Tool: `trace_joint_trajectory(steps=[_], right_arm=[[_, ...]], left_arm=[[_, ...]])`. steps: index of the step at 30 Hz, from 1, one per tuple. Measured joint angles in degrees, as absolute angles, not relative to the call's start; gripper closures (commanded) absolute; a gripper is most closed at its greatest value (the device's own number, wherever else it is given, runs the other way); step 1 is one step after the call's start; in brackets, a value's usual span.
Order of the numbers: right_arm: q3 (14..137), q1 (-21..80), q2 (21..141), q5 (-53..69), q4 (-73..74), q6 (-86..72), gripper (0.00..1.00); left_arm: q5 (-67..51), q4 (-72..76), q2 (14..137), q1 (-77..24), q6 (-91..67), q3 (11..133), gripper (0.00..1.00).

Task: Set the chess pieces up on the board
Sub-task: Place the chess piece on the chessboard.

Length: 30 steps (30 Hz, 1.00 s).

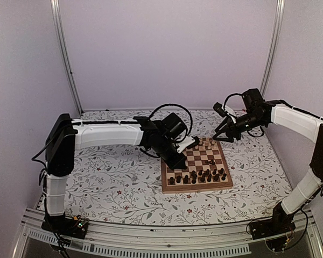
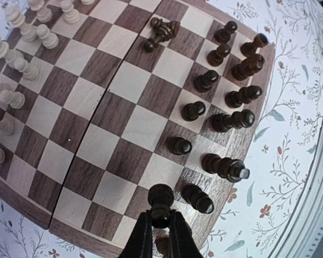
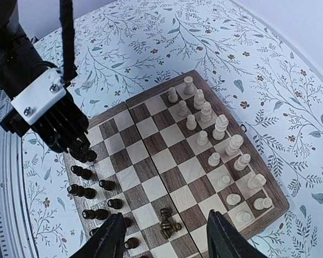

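Plainly, the chess pieces (image 2: 226,121) look light, hard and smooth. As small turned wood with narrow bases they are likely to tip at a nudge and slip from a loose pinch. The best hold is probably just under the head, with the fingers coming straight down.

The dark set stands in two rows along one edge of the board (image 2: 124,123), and the pale set lines the opposite edge. One fallen dark piece (image 3: 169,223) lies on its side on a square between them.

The left hand (image 2: 160,220) is closed tight on a dark pawn (image 2: 160,196) at its neck, over an edge square beside the dark rows. Whether the pawn's base touches the wood I cannot tell. The right hand (image 3: 166,216) hangs above the fallen piece, fingers parted about halfway and holding nothing.

The board is flat and polished, so pieces may slide. It lies on a floral cloth over the tabletop (image 1: 113,183), which probably gives a softer footing. Pale walls (image 1: 167,48) and metal uprights (image 1: 64,54) close in the space.
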State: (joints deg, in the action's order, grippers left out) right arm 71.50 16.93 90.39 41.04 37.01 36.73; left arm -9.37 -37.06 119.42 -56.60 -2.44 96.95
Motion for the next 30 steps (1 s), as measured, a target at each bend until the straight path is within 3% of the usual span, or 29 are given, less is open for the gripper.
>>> trace_joint_trajectory(steps=[13,15,16,30], right_arm=[[71.2,16.9,90.5,40.4,37.0,37.3,0.4],[71.2,16.9,90.8,40.3,37.0,37.3,0.03],[71.2,16.9,90.9,40.3,37.1,37.4,0.01],[71.1,16.9,91.8,39.5,37.0,38.2,0.01]], left_arm=[[-8.3,-42.9,126.7,-57.3,1.1,104.7,0.93],[-8.6,-43.8,127.5,-57.3,1.5,105.4,0.93],[-8.9,-44.3,127.7,-57.3,1.6,105.6,0.93],[-11.6,-45.9,129.4,-57.3,2.1,107.3,0.92]])
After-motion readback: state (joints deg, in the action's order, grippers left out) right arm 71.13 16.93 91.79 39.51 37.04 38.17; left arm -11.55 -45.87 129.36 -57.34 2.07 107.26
